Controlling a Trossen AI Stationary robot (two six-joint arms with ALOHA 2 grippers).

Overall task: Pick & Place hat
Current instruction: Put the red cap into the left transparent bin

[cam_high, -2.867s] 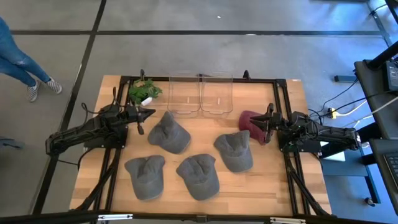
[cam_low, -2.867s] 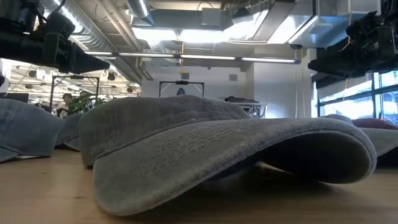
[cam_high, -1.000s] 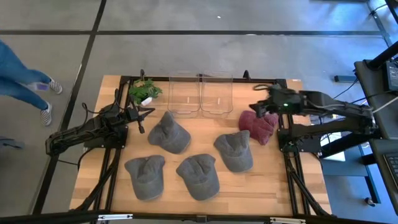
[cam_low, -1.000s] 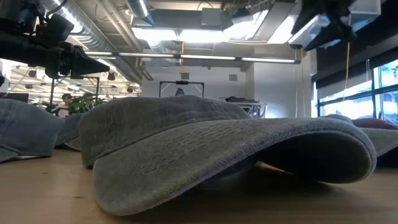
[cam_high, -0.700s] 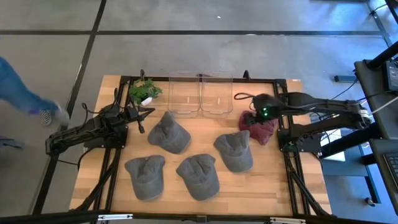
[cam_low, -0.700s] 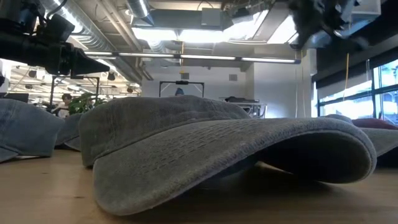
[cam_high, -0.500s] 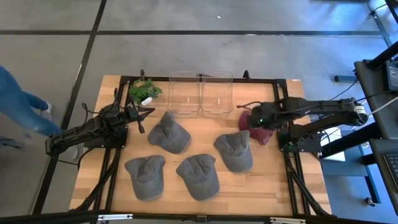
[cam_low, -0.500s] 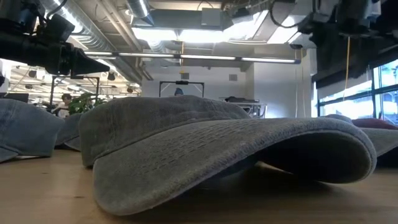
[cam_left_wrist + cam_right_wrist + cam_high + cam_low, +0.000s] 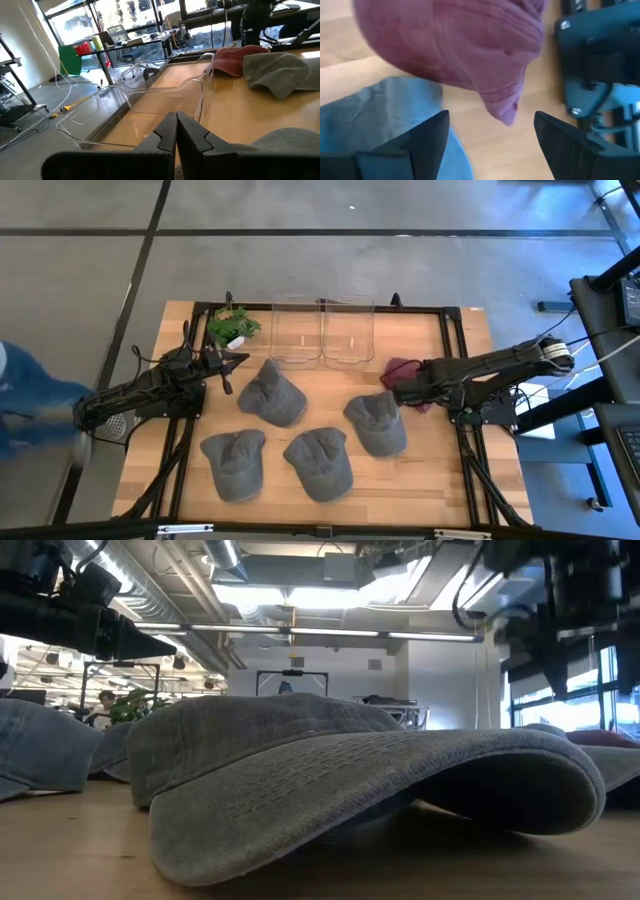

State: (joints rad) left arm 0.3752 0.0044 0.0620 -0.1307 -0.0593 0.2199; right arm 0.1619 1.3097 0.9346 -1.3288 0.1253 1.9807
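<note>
A maroon hat [image 9: 402, 368] lies on the wooden table at the right, beside a grey hat [image 9: 378, 422]. My right gripper [image 9: 395, 390] hangs open just above the maroon hat's near edge; in the right wrist view its two fingers stand on either side of the hat's tip [image 9: 507, 112] without touching it, the grey hat [image 9: 375, 120] next to it. Three more grey hats [image 9: 272, 392] [image 9: 234, 460] [image 9: 320, 462] lie crown up on the table. My left gripper [image 9: 235, 362] waits shut at the left, clear of the hats.
Two clear plastic bins [image 9: 296, 330] [image 9: 348, 330] stand side by side at the table's far edge, with a small green plant [image 9: 232, 327] to their left. A black frame [image 9: 455, 330] edges the table. A person in blue [image 9: 20, 395] moves on the floor to the left.
My right gripper has swung from above the table's far right toward the near edge. It has come down over the maroon hat's near edge, opening. The hats have kept their places. The person on the floor has walked along the left side.
</note>
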